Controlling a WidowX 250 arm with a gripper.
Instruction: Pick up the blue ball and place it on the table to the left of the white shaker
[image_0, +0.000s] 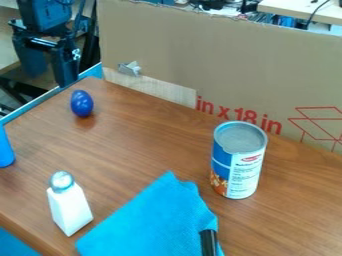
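The black gripper (48, 62) hangs in the upper left, beyond the table's far left edge, with its two fingers apart. It touches none of the objects. Closest to it on the table is a shiny dark blue egg-shaped object (82, 103). A can (238, 160) with a blue, white and orange label stands upright right of centre. A bright blue cloth (157, 220) lies at the front, with a black rod-like object (209, 243) over its right part. Left of the cloth stands a white bottle-shaped shaker (69, 209) with a silvery cap.
A blue object (5, 148) is cut off by the left edge. Along the back of the brown wooden table (147, 145) rises a cardboard wall (220, 60) with red print. Behind it are cables and another tabletop.
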